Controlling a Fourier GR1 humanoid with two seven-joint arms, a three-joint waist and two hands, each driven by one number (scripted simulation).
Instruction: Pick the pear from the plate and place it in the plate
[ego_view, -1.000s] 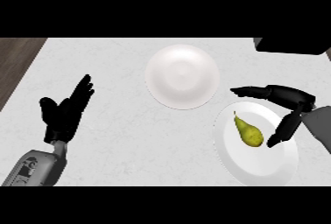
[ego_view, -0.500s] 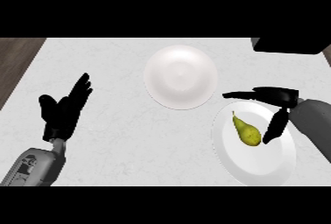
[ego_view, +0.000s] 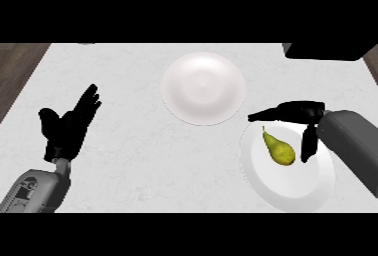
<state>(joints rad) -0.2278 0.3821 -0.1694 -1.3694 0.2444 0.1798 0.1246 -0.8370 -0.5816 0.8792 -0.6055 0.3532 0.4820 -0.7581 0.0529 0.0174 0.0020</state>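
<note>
Pear (ego_view: 280, 149) lying on near plate (ego_view: 295, 192) at lower right of frame, in its upper-left part, stem end toward upper left, fat end toward lower right. Yellow-green, resting on the plate surface, not lifted.

Right hand (ego_view: 299, 112) over the top edge of that plate, coming in from the right edge on a grey forearm. Fingers spread apart and bent: one set stretched left above the pear's stem end, thumb (ego_view: 308, 145) hanging down just right of the pear. Pear sitting in the gap between them; contact not clear, nothing pinched.

Second plate (ego_view: 203, 87) at upper centre of frame, white, bare, just up-left of the near plate, edges near each other, not touching.

Left hand (ego_view: 70, 127) at left of frame, fingers straight and spread, pointing toward upper right, resting over the counter (ego_view: 133, 165), well apart from both plates, holding nothing.

Counter top light grey, speckled. Dark wood strip (ego_view: 18, 70) along upper left edge. Dark object (ego_view: 325, 50) at upper right corner, cut off by the frame, cannot tell what.
</note>
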